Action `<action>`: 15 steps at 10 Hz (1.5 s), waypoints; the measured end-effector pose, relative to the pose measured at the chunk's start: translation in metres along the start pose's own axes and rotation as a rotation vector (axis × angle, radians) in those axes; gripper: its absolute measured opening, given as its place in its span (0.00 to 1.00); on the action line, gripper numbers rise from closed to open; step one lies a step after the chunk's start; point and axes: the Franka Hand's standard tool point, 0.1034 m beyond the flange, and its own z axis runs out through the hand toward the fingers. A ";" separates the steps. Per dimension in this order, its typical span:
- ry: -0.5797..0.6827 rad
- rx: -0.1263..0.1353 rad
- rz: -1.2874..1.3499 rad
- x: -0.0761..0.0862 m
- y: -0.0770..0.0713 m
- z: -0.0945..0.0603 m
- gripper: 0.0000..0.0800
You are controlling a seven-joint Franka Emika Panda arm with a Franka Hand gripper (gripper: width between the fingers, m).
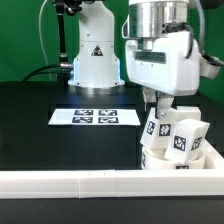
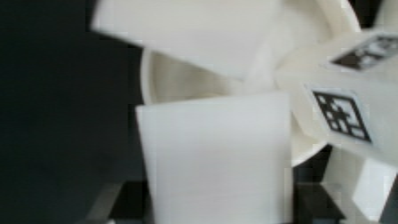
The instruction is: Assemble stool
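My gripper [image 1: 158,104] is shut on a white blocky stool leg [image 1: 153,128], which stands upright with its tag facing the camera. In the wrist view this leg [image 2: 214,160] fills the gap between my two dark fingers [image 2: 128,200]. A second tagged leg [image 1: 183,138] stands right beside it, towards the exterior view's right, and also shows in the wrist view [image 2: 342,112]. Both legs rest on the round white seat [image 1: 176,166], whose rim shows in the wrist view [image 2: 169,75]. I cannot tell whether the held leg is seated in its socket. A third leg is visible.
The long white L-shaped rail [image 1: 70,181] runs along the front and turns up the exterior view's right, hemming in the seat. The marker board [image 1: 95,116] lies flat on the black table behind. The robot's white base [image 1: 95,55] stands at the back.
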 end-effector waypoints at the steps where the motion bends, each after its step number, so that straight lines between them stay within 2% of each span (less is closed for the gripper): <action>1: -0.006 0.020 0.112 0.001 0.000 0.000 0.42; 2: -0.018 0.045 0.229 0.003 0.000 0.001 0.42; 3: -0.028 0.054 0.352 0.001 -0.001 0.001 0.42; 9: -0.054 0.049 0.687 -0.001 -0.001 0.002 0.42; 15: -0.083 0.048 0.762 -0.004 0.000 0.002 0.43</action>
